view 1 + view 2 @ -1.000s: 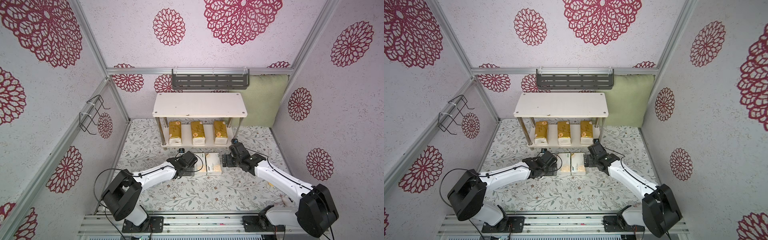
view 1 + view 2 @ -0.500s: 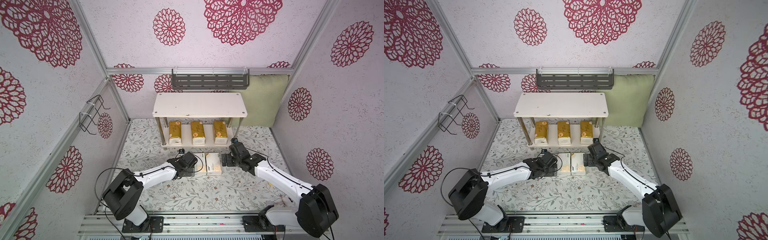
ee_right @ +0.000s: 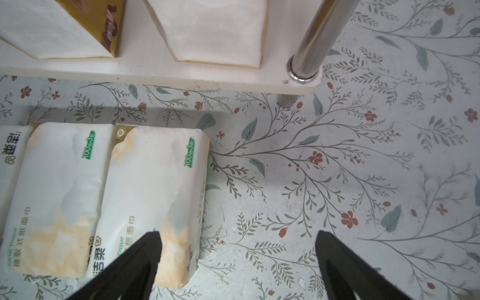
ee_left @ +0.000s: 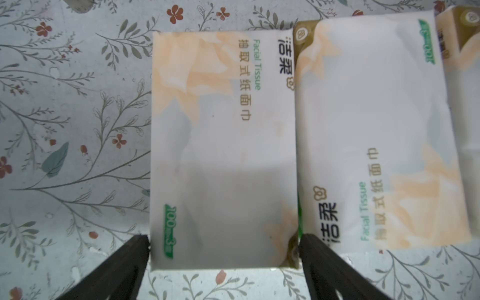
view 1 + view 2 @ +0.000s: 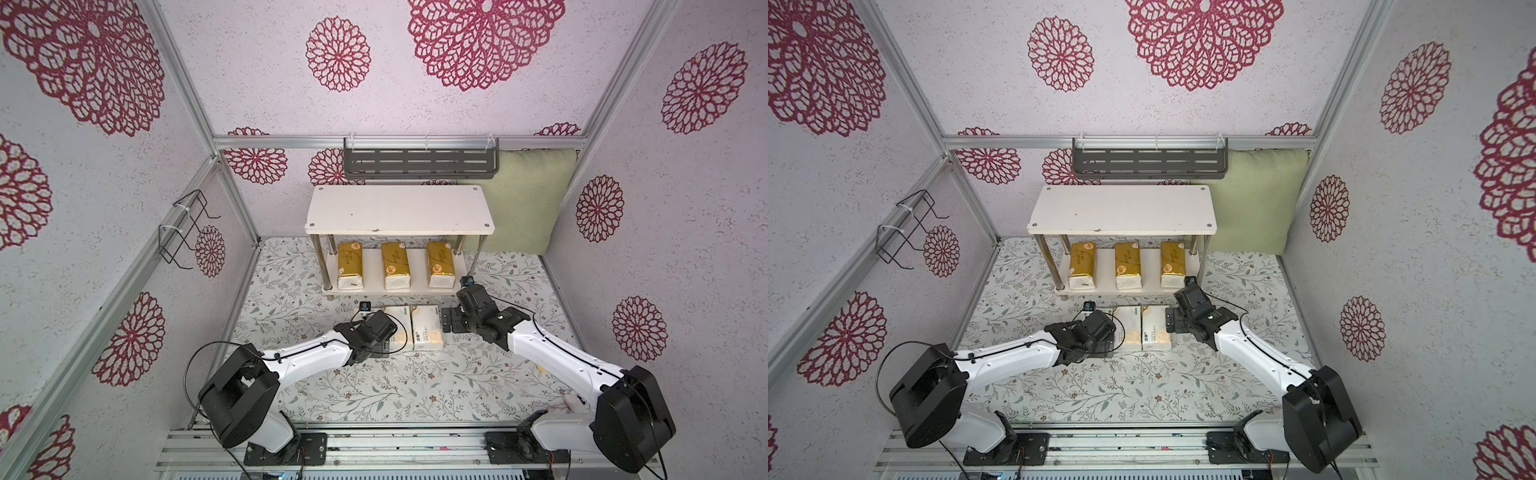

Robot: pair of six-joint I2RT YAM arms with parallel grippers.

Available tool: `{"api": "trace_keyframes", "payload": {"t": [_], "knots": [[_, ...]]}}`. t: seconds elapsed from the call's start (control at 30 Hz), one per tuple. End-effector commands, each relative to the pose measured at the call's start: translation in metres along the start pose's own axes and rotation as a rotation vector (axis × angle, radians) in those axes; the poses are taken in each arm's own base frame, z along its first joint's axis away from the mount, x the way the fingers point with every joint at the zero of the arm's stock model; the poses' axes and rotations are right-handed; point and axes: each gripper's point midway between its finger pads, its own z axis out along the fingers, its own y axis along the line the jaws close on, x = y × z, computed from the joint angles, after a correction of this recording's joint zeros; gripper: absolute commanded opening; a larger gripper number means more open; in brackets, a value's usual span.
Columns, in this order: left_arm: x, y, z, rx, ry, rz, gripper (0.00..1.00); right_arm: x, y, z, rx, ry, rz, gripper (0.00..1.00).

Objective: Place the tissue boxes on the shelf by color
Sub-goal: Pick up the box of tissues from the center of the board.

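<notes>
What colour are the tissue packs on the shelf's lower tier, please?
Gold tissue packs; clearest in a top view.

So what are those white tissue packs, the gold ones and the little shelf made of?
White packs: soft plastic film, it seems; slightly glossy, printed, with creased rounded corners. Gold packs: likely the same film, with metallic sheen. Shelf: matte white boards, perhaps laminated wood or plastic; legs look like polished metal tube, mirror-bright.
</notes>
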Motion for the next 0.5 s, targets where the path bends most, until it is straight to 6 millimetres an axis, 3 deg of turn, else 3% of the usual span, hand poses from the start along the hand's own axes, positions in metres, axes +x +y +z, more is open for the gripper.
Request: {"api": "trace_keyframes", "payload": {"t": [0.0, 0.47], "knots": [[-0.001, 0.005, -0.002, -0.023, -0.047, -0.007, 0.97, -0.004, 0.003, -0.001, -0.007, -0.016, 0.000, 0.99], [0.005, 0.006, 0.009, -0.032, -0.082, 0.014, 0.97, -0.004, 0.008, -0.001, -0.014, -0.020, -0.002, 0.99]]}}
